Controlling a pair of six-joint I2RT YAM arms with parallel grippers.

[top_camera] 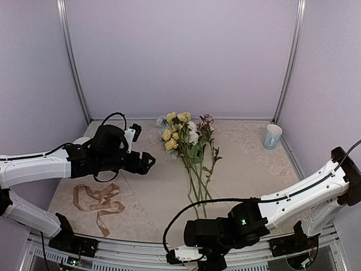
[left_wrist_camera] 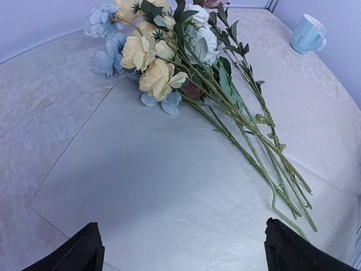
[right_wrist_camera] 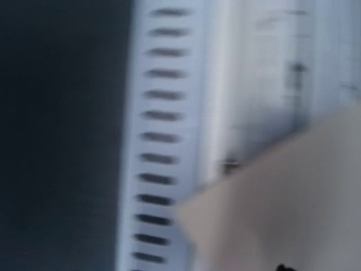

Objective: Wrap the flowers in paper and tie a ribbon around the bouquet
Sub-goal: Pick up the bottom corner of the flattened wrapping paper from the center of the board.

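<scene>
The left claw (top_camera: 148,162) hung with fingers wide apart and nothing in them, above the left side of the large peach-pink sheet of wrapping paper (top_camera: 158,192). The right claw (top_camera: 213,261) sat low at the paper's near corner. Its own view was blurred, but its fingers were partly open, and no hold showed. The bunch of green-stemmed artificial flowers (top_camera: 189,148), with yellow, pale blue, white and pink blooms, lay along the paper's middle, blooms at its far corner. The thin tan-beige ribbon (top_camera: 98,201) lay curled off the paper's left edge. A pale blue mug (top_camera: 272,136) stood well off its right side. Judged: wrapping not begun. Best to pinch one paper corner cleanly and fold it over the stems without dragging the flowers.
</scene>
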